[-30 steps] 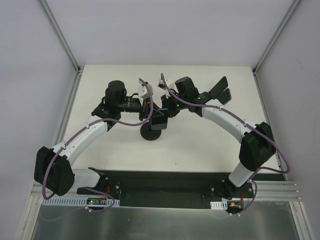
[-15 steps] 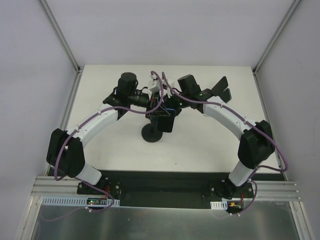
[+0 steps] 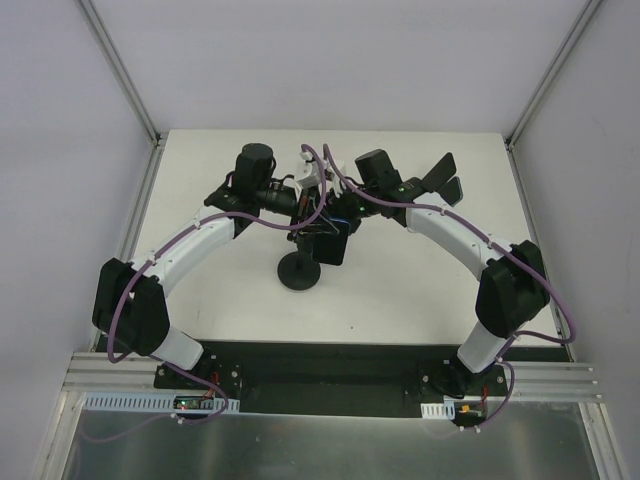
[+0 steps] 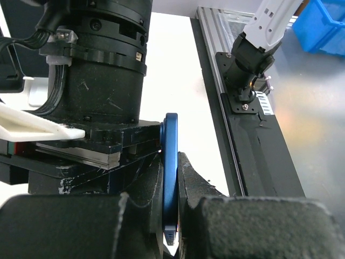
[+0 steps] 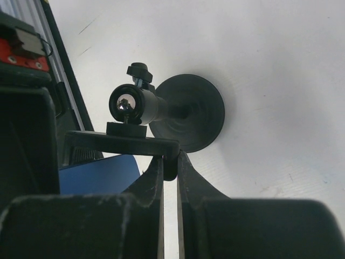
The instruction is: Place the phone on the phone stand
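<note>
The blue phone [image 4: 171, 140] stands edge-on between the fingers of my left gripper [image 4: 170, 162], which is shut on it. From above, the phone [image 3: 331, 245] shows as a dark slab hanging over the middle of the table, right beside the phone stand [image 3: 299, 272] with its round black base. In the right wrist view the stand's base [image 5: 188, 113], ball joint [image 5: 126, 103] and flat cradle bar [image 5: 121, 144] are visible. My right gripper [image 5: 170, 159] is shut on the end lip of that bar. The phone's blue face [image 5: 97, 174] sits just under the bar.
Both wrists crowd together above the table's middle [image 3: 325, 205]. A black plate and an aluminium rail [image 3: 330, 372] run along the near edge. White enclosure walls stand left, right and behind. A blue bin [image 4: 323, 27] lies beyond the rail.
My left arm has swung right, carrying the phone closer to the stand's cradle and the right gripper. Over the last half second, little has moved; the stand's base has shifted slightly.
</note>
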Available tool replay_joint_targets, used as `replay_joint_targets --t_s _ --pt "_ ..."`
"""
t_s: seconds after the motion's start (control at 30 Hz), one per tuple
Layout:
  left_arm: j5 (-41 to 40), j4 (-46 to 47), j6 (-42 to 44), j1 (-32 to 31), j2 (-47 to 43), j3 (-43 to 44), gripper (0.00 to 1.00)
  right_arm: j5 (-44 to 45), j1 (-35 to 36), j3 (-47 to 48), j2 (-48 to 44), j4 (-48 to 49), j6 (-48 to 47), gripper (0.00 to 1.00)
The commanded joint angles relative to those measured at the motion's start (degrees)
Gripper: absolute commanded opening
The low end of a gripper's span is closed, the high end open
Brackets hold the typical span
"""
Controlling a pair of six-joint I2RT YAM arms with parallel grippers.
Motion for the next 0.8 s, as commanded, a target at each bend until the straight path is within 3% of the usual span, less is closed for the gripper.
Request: replay_joint_targets --t_s 0.0,0.3,0.5,0.77 --pt "1.2 2.0 4.1 1.4 -0.5 2.4 0.0 -10.2 0.7 3.8 -1.6 0.7 -0.9 0.0" --pt "-5.6 -2.9 7.8 2.3 -2.9 1.2 0.0 -8.9 -0.2 3.2 -2.7 -0.8 -2.2 0.0" --pt "-26.7 -0.9 6.5 2.9 -8.4 -4.7 0.0 -0.8 -0.1 0.6 -5.0 2.6 2.0 0.0" --pt "-29.8 4.1 5.9 2.8 -13.3 -9.1 0.0 1.1 0.0 -1.5 -6.5 4.2 3.7 0.0"
